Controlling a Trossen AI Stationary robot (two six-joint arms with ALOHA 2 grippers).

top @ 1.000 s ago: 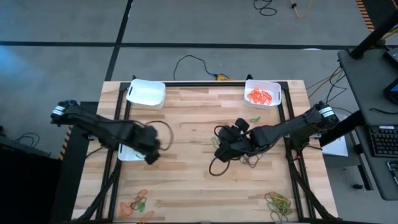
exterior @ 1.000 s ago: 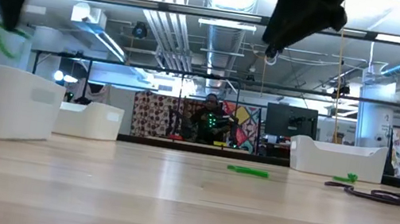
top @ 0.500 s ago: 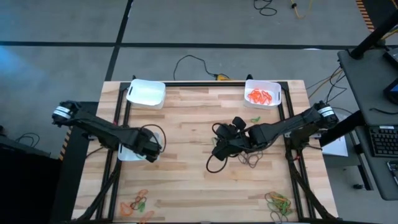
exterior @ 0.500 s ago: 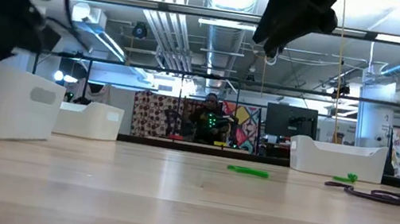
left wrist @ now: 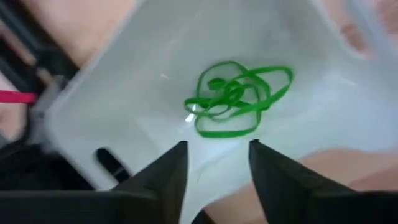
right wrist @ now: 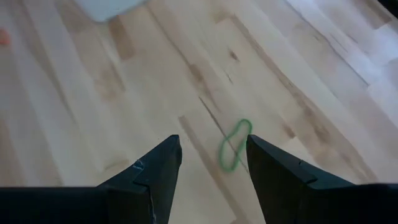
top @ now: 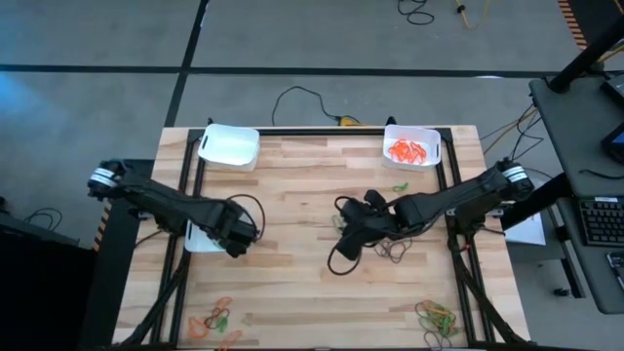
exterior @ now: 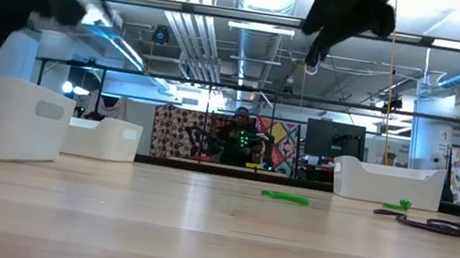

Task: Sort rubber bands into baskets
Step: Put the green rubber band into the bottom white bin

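Note:
My left gripper (left wrist: 217, 163) stands open over the white basket (top: 198, 239) at the table's left side, pointing down into it. A small heap of green rubber bands (left wrist: 237, 99) lies on that basket's floor, clear of the fingers. My right gripper (right wrist: 211, 163) hangs open above the middle of the table (top: 353, 230), slanting down. One green rubber band (right wrist: 234, 145) lies flat on the wood ahead of it. A second basket (top: 230, 146) stands at the far left. A third (top: 412, 148) at the far right holds orange bands.
A black cable (top: 341, 255) loops under my right arm, with dark bands (top: 395, 252) beside it. Another green band (top: 400, 186) lies near the orange basket. Mixed piles of bands lie at the near left (top: 214, 320) and near right (top: 439, 317). A person (exterior: 240, 140) sits far behind the table.
My left gripper has sunk toward the left basket and tipped more steeply down. The green band that hung from it a second ago has been let go and now lies in the basket. My right gripper has turned slightly in place.

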